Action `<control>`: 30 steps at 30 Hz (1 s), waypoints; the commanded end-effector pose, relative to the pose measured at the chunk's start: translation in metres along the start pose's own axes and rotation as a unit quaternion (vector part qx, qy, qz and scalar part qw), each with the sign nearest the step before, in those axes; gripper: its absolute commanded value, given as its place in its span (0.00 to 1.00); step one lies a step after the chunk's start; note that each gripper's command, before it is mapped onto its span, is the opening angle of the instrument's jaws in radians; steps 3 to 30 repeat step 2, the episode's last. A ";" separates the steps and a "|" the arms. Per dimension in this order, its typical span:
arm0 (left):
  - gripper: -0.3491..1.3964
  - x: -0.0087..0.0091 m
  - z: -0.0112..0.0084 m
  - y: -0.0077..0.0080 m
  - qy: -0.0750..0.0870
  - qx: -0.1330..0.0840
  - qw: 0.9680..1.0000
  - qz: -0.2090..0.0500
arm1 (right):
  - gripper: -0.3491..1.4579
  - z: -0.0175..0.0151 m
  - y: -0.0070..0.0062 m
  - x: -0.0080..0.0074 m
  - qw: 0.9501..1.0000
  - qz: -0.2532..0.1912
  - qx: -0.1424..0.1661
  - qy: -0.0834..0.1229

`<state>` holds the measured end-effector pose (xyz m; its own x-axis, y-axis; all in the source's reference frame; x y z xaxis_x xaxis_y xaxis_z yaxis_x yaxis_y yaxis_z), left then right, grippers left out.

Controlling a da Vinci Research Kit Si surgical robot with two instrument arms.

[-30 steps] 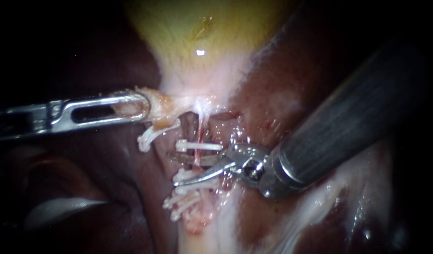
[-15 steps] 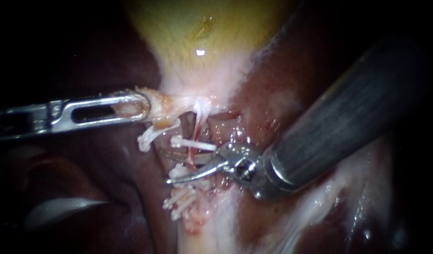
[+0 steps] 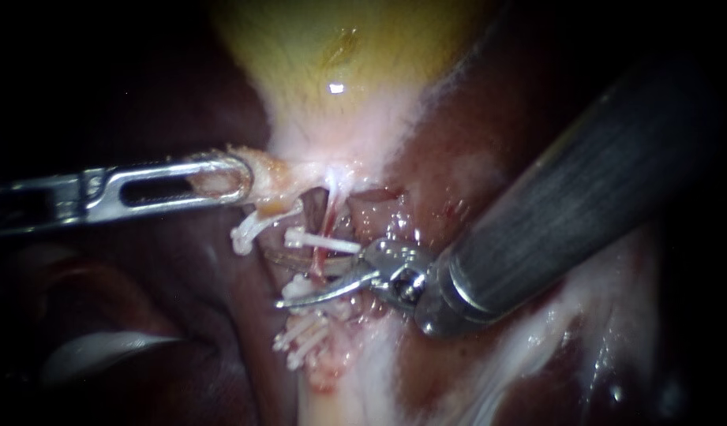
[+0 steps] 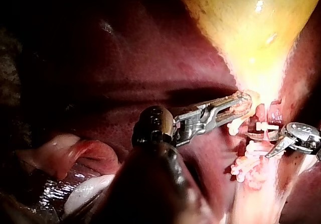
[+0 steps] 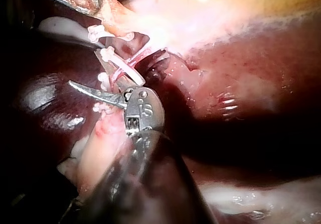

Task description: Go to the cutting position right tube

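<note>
The left instrument [image 3: 235, 180] comes in level from the left. Its hand is clamped narrow, the slotted jaws pressed together on a tan flap of tissue [image 3: 272, 177] at the neck of the gallbladder [image 3: 339, 55]. The left wrist view shows the same hold [image 4: 239, 104], just beside the yellow gallbladder wall [image 4: 251, 28].

The right instrument [image 3: 275, 278] comes down from the upper right on a thick dark shaft. Its hand is a pair of thin curved blades, and they stand wide. The right tube [image 3: 322, 264], a fine reddish strand running down from the gallbladder's neck, lies in the gap between the blades. I cannot tell whether either blade touches it. One white clip [image 3: 324, 241] crosses the tube just above the upper blade. A cluster of white clips [image 3: 304, 339] sits below the lower blade. A further clip [image 3: 251, 229] hangs on a pale stump to the left. Dark red liver [image 3: 181, 260] surrounds all of this.

In the right wrist view the blades [image 5: 84, 68] spread ahead of the metal wrist piece. A small stamped mark shows on that piece, and I cannot make it out.

Compared with a second ago, the right instrument has slid a little to the left across the tissue. Its lower blade tip now reaches further past the tube. The upper clip has been nudged slightly leftward with it. The left instrument and its hold are unchanged.
</note>
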<state>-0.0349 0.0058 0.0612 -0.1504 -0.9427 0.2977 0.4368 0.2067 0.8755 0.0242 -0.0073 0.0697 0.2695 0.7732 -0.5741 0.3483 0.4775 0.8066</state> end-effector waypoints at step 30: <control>0.00 0.0000 0.0000 0.0000 0.000 0.000 1.000 0.000 | 0.98 -0.0001 0.0000 0.0000 1.000 0.000 0.000 0.000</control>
